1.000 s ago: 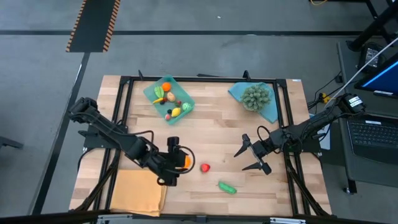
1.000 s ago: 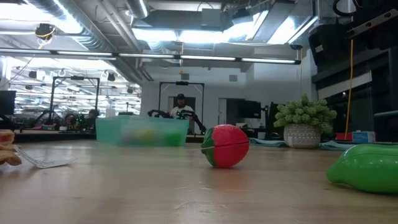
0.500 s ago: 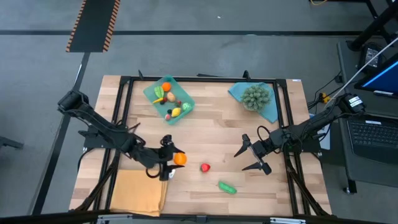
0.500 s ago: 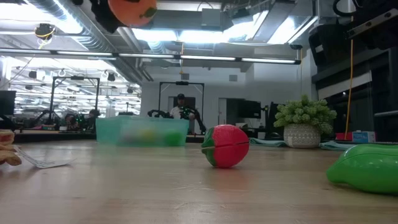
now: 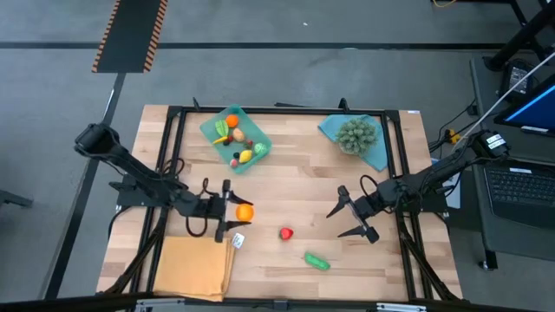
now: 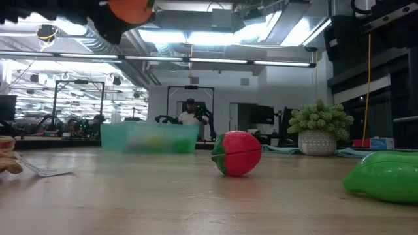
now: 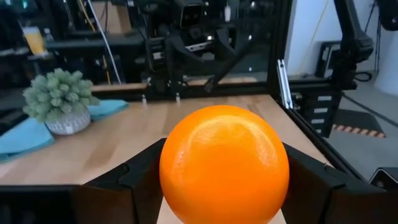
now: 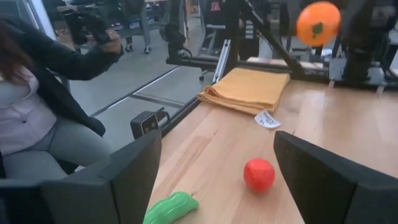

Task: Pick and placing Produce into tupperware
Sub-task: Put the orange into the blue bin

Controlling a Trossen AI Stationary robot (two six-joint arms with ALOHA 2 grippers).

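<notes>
My left gripper (image 5: 238,211) is over the table's left half, above the orange-tan mat's far edge, shut on an orange toy fruit (image 5: 244,211) that also shows in the low view (image 6: 130,9) and the right wrist view (image 8: 318,23). The teal tupperware (image 5: 210,130) stands at the far left with several small produce pieces inside. A red fruit (image 5: 285,233) and a green vegetable (image 5: 317,261) rest on the wood near the front. My right gripper (image 5: 335,224) waits open at the right, pointing toward them. My left gripper pinches the orange fruit between its two fingers (image 7: 134,186), one on each opposite side (image 7: 171,180). The fingers come level from the table's left. The fruit sits lifted well clear of the table top.
An orange-tan mat (image 5: 192,269) lies at the near left, with a small white tag (image 5: 237,241) beside it. A bushy grey-green plant (image 5: 357,134) stands on a blue piece at the far right. A person (image 8: 43,106) sits beyond the table's near edge.
My left gripper has tipped up from pointing down to pointing level and has moved a little toward the table's far edge, still shut on the orange fruit. The fruit has gone a little left and toward the far edge, clear of the table.
</notes>
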